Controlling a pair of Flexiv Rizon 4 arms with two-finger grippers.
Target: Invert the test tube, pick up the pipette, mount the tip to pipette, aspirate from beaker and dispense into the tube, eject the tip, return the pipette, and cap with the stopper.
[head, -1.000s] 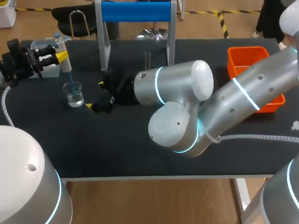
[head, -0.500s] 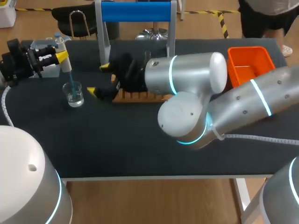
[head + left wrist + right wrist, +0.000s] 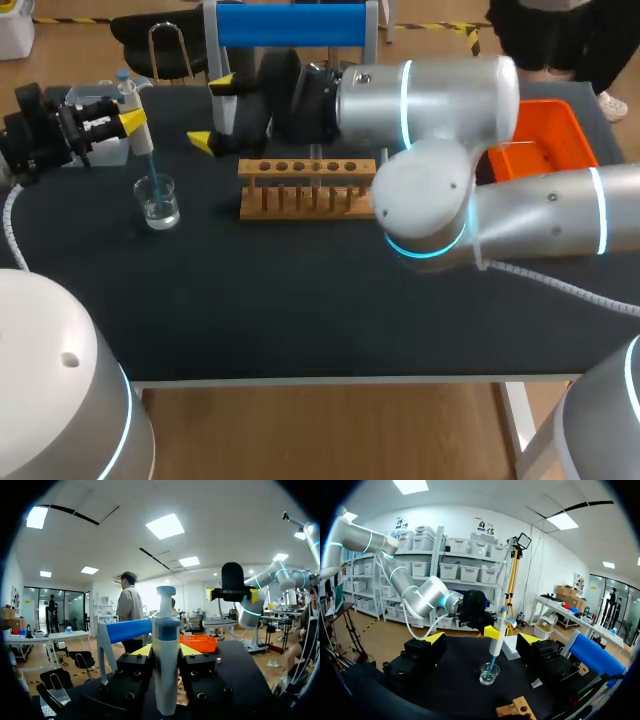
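Observation:
My left gripper at the table's left is shut on the white-and-blue pipette, whose blue tip points down into the glass beaker. In the left wrist view the pipette stands upright between the yellow-tipped fingers. My right gripper hangs open with nothing in it, above the table to the right of the pipette and higher than the wooden tube rack. From the right wrist, the pipette and beaker lie ahead of the open right gripper. The test tube is hidden behind my right arm.
An orange bin sits at the back right, partly behind my right arm. A stand with a blue bar rises at the back middle. A pale tip box lies behind my left gripper. The rack's corner shows under my right gripper.
My right arm has risen from low over the table's middle, uncovering the wooden rack. The left gripper, pipette and beaker have not moved.

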